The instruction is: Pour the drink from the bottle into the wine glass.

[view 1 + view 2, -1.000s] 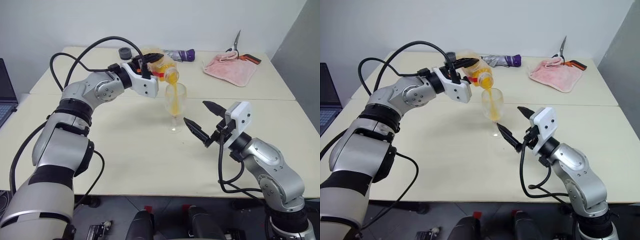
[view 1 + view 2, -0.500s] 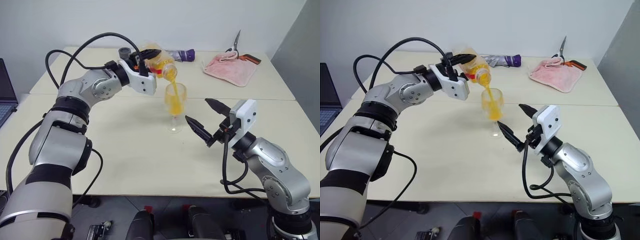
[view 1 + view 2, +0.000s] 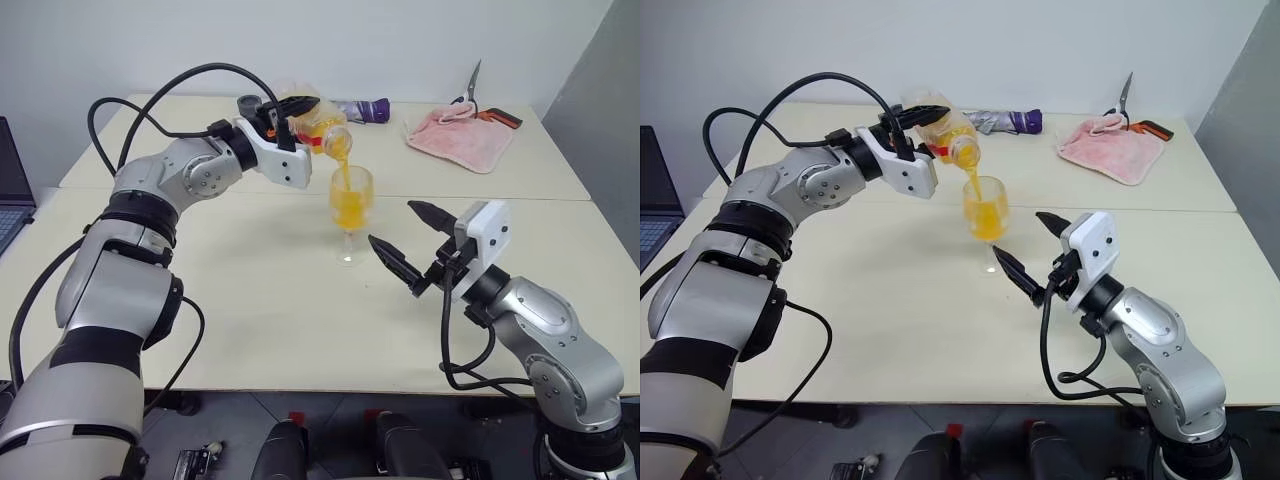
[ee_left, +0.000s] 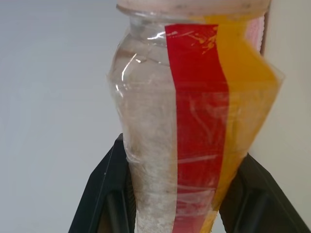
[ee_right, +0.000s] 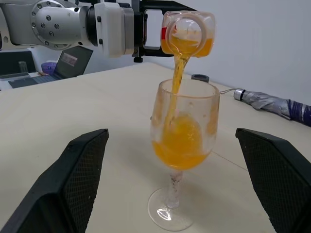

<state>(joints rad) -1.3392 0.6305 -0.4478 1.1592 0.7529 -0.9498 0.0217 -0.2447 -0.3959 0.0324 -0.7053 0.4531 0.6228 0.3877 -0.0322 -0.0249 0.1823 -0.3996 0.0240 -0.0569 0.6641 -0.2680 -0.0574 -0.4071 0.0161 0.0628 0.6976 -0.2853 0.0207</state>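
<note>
My left gripper (image 3: pixel 297 118) is shut on the clear bottle (image 3: pixel 320 128) with the red label strip (image 4: pixel 197 121), held tipped with its mouth over the wine glass (image 3: pixel 350 210). A thin stream of orange drink (image 5: pixel 176 80) runs from the mouth into the bowl. The glass stands upright on the table and holds orange drink (image 5: pixel 181 145) in the lower half of its bowl. My right gripper (image 3: pixel 391 224) is open just right of the glass and nearer to me, its fingers (image 5: pixel 80 170) spread and pointing toward the glass without touching it.
At the back of the cream table (image 3: pixel 250 300) lie a pink cloth (image 3: pixel 458 135), scissors (image 3: pixel 480 100), a folded umbrella (image 3: pixel 362 108) and a grey cap (image 3: pixel 249 103). A laptop (image 3: pixel 10 190) sits at the far left edge.
The drink has risen in the wine glass as the stream kept running. The bottle's mouth sits slightly higher above the rim. My right gripper has stayed where it was.
</note>
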